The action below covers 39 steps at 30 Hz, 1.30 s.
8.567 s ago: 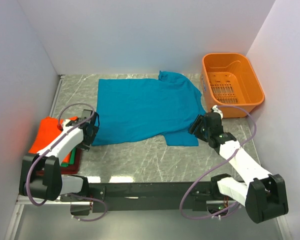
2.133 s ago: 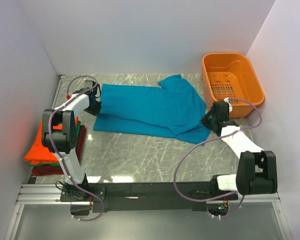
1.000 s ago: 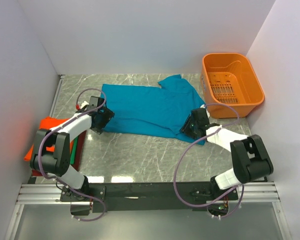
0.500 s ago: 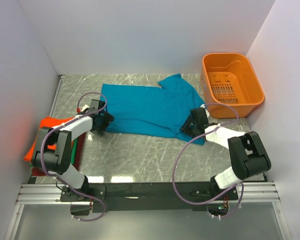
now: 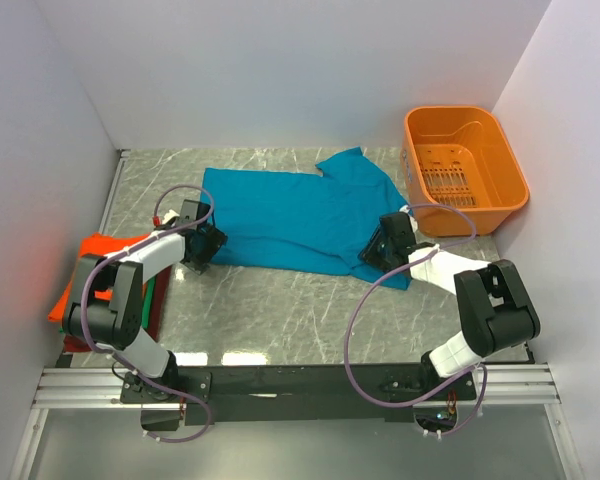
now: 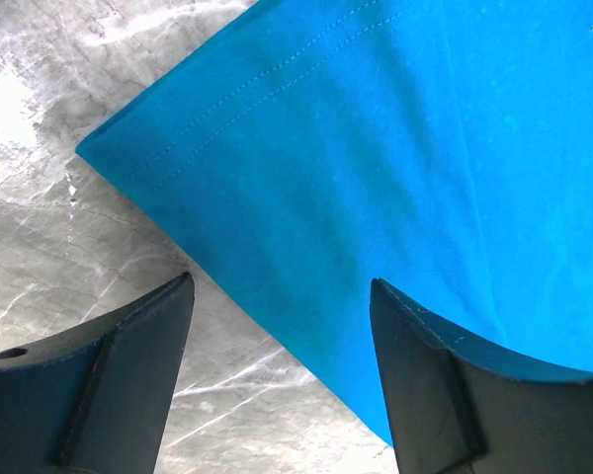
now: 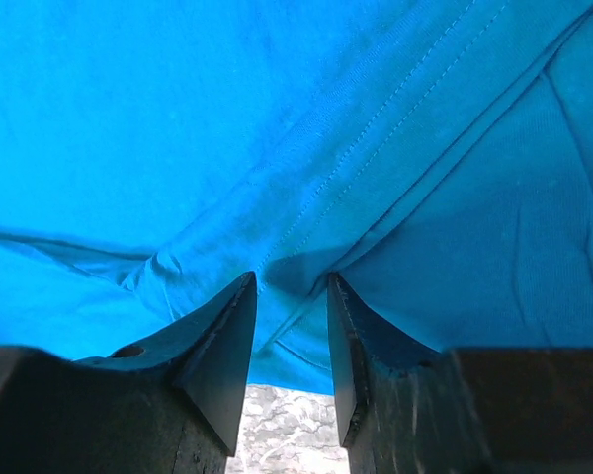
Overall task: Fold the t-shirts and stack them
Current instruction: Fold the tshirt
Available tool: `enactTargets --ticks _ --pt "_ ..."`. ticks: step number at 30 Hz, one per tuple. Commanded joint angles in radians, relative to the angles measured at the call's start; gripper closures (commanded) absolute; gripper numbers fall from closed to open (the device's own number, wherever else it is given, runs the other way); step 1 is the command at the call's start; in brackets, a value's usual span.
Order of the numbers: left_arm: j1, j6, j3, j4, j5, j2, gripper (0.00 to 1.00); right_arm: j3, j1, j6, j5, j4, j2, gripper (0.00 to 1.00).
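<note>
Two grippers, two dark fingers apiece. Left gripper (image 6: 279, 286): spread wide, low over the near left corner of the teal shirt (image 5: 300, 215), one finger (image 6: 128, 365) above bare marble, the other (image 6: 445, 385) above cloth, a plain, unstitched edge running between them. Nothing clamped there. Right gripper (image 7: 292, 281): narrowed to a slim gap, tips down on the shirt's near right part, just by a seam and a small bunch of wrinkles; cannot tell whether any cloth is actually pinched.

One teal shirt, laid out across the middle of the table (image 5: 280, 310), folded lengthwise into a long band, a sleeve poking up toward the far side. Seen from above, left gripper (image 5: 208, 243) at its left end, right gripper (image 5: 380, 245) at its right end, both arms reaching in from the near edge.

One stack at the table's left edge, well apart from the teal shirt. Three shirts counted in it: orange shirt (image 5: 85, 265) on top, a sliver of green shirt (image 5: 152, 295) under it, dark red shirt (image 5: 152, 325) at the bottom.

One orange basket (image 5: 480, 215) at the far right corner, near the right gripper but not touching the cloth.
</note>
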Motion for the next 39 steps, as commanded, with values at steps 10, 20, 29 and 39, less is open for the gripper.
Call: enactTargets --ticks 10,20,29,39 --pt "-0.001 0.017 -0.045 -0.012 -0.031 -0.032 0.23 0.037 0.016 -0.001 0.014 0.021 0.03 0.73" --pt "0.001 0.024 -0.046 -0.022 -0.041 -0.043 0.23 0.151 0.014 -0.008 0.047 -0.027 0.047 0.89" --pt "0.004 0.03 -0.048 -0.029 -0.041 -0.052 0.24 0.304 0.011 -0.025 0.064 -0.057 0.15 0.96" --pt "0.012 0.027 -0.051 -0.038 -0.046 -0.062 0.24 0.402 -0.001 -0.03 0.103 -0.079 0.237 0.99"
